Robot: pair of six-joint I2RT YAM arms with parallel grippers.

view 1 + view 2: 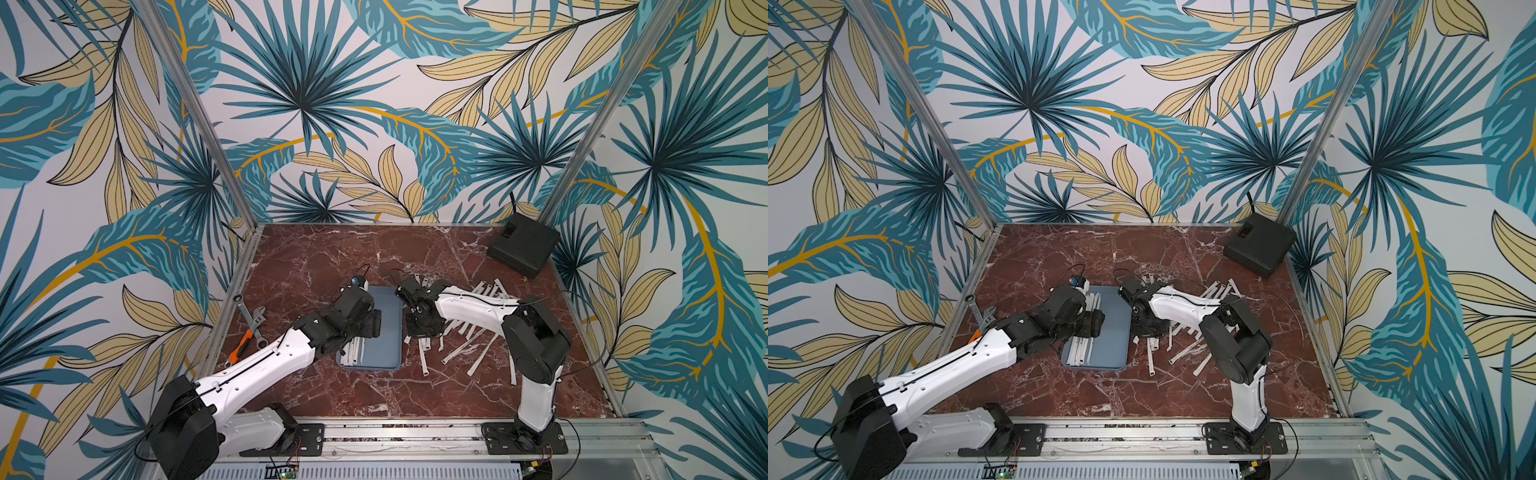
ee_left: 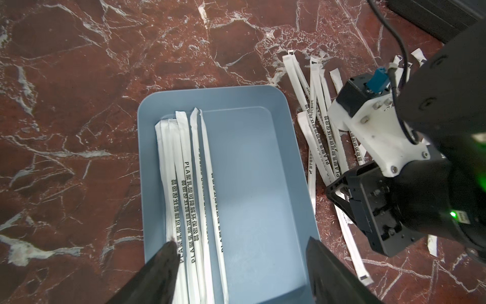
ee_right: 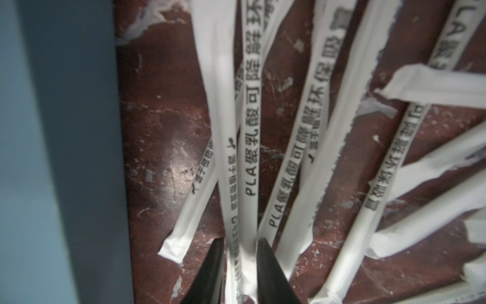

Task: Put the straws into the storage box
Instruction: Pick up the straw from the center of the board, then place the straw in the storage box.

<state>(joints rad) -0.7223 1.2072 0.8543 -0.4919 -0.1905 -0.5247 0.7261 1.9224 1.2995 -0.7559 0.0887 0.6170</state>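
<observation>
Right black two-fingered claw closed, in its own wrist view, on two long thin straws in flat white paper wrappers with dark print, both running out from between the narrow-set fingers. Low over the red-brown marble-patterned tabletop, just beside the outer wall of the shallow grey-blue plastic storage box; blurred, print only partly legible.

Left black claw spread wide and empty above one end of the storage box. One fingertip at the end of the straws already inside, touching or not unclear; about five, laid lengthwise along the left wall.

No fingers of either claw visible in both top views, hidden under the wrists. Shown whole only from above:
- storage box near the tabletop's middle
- loose straws scattered just right of it, partly covered by the right arm, too overlapped to count
- metal wrenches, one orange-handled, by the left edge
- black square box in the far right corner
</observation>
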